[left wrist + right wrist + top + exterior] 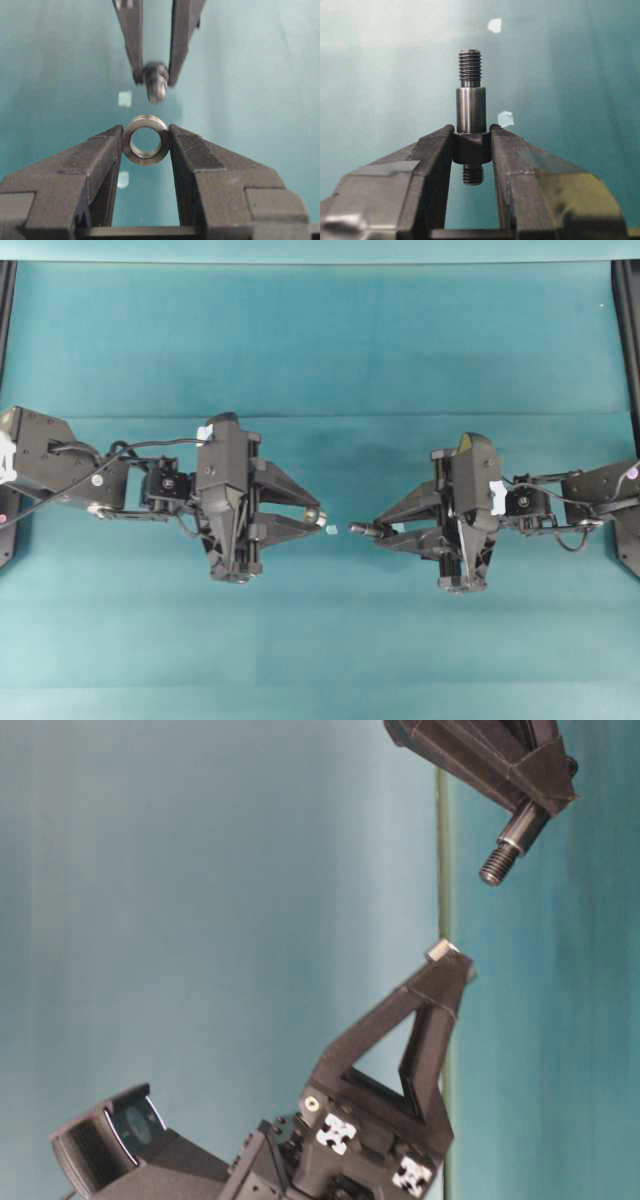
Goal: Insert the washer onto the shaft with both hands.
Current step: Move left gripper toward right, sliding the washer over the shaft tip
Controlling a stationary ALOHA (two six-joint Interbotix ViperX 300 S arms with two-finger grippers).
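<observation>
My left pincer (146, 145) pinches the washer (145, 139) between its two dark fingertips, the ring standing on edge with its open bore facing forward, seen from the left wrist camera; in the overhead view that pincer (318, 520) points toward the middle of the teal worktop (320, 350), the washer (321, 520) showing as a small bright spot at its very tip; at table level the same ring (441, 951) caps the tip of the triangular fingers.

My right pincer (471, 147) is clamped on the shaft (471, 107) at its thick dark collar; the smooth grey barrel and then the narrower threaded end stand clear beyond the fingertips, and a short threaded stub pokes out behind them; from overhead the right pincer (388, 530) faces the left one, with the shaft (363, 529) jutting from it toward the washer; the table-level camera shows the shaft (515, 838) slanting out of the fingers, threaded end leading.

Shaft tip and washer are near each other but apart, a strip of bare worktop visible between them in the overhead view; from the left wrist camera the shaft (156, 85) sits beyond and slightly above the ring's bore, blurred, gripped by the far pincer (154, 75).

A small pale speck (331, 530) lies on the worktop in that gap; both arms are held above the surface.
</observation>
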